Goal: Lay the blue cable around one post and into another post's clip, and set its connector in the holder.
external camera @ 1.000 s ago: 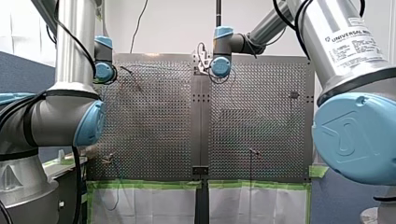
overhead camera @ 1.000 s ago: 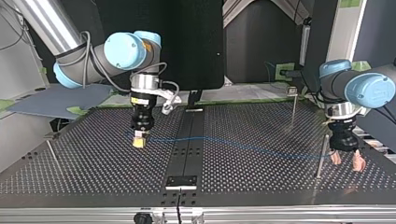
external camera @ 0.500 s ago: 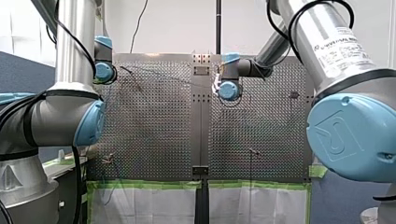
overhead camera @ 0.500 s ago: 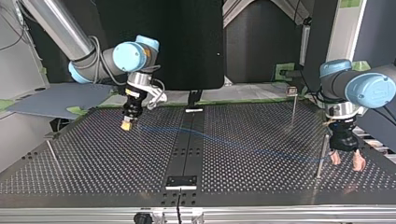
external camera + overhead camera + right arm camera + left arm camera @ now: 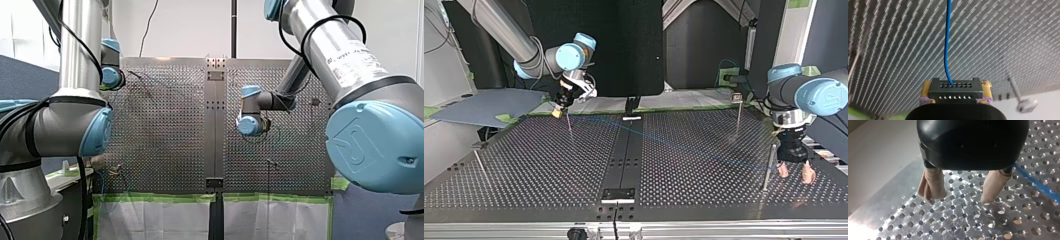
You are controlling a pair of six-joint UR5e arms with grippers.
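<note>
In the top view my right gripper [image 5: 557,113] hangs over the table's far edge at the left, beside a thin post [image 5: 569,125]. The right wrist view shows its yellow pads shut on a black connector [image 5: 955,89], with the blue cable [image 5: 947,37] leading out ahead of it. That cable [image 5: 674,145] crosses the perforated table [image 5: 549,170] to a post [image 5: 768,167] at the right. Just beyond that post my left gripper [image 5: 794,172] stands low and open, nothing between its beige fingers [image 5: 931,185]. The cable [image 5: 1038,185] lies beside it.
A taller post with a clip [image 5: 737,112] stands far right in the top view, and another thin post [image 5: 479,165] near left. Small black fixtures [image 5: 619,194] sit on the dark centre strip. Green tape [image 5: 165,197] lines the table's near edge in the front view.
My right gripper has carried the connector from mid-table toward the top view's far left edge, drawing the cable straighter and more diagonal. My left gripper has stayed put, open.
</note>
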